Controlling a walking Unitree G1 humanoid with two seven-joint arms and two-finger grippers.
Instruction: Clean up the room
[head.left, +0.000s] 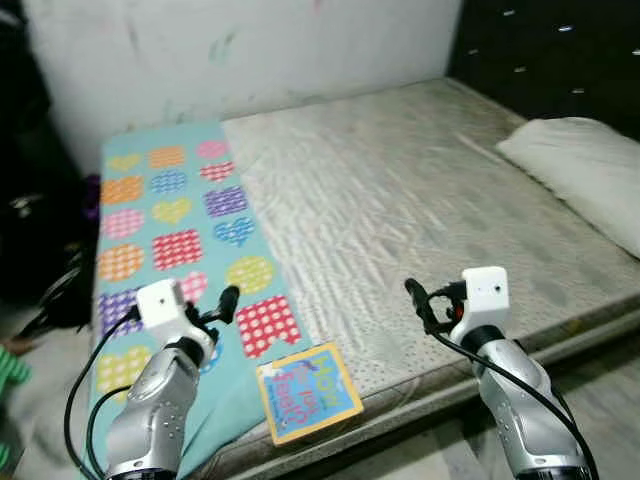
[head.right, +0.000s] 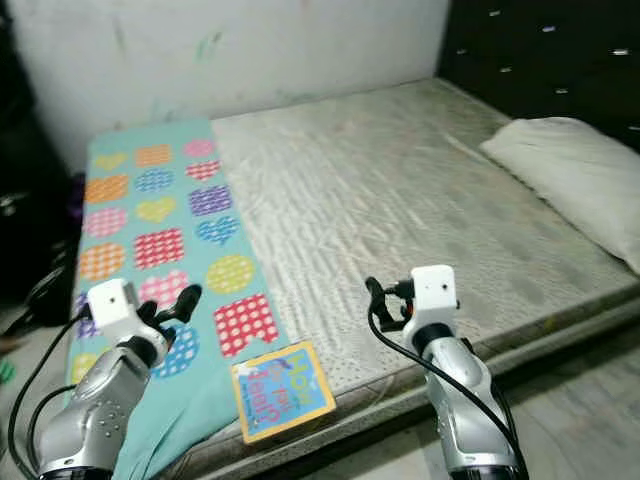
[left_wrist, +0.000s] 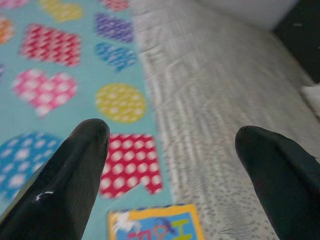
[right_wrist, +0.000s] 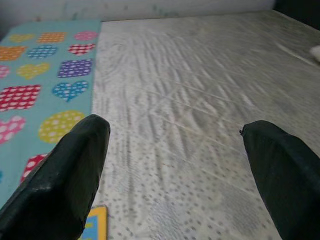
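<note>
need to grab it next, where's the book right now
In the left eye view the book lies at the near edge of the bed, half on the patterned blanket, between the left gripper and right gripper.

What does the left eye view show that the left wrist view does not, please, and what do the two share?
Left eye view: the right tool raised over the mattress, both silver arms, and the book's whole cover. Left wrist view: a close look between the left tool's open black fingers. Shared: the teal patterned blanket, the mattress, and the book lying at the bed's near edge.
</note>
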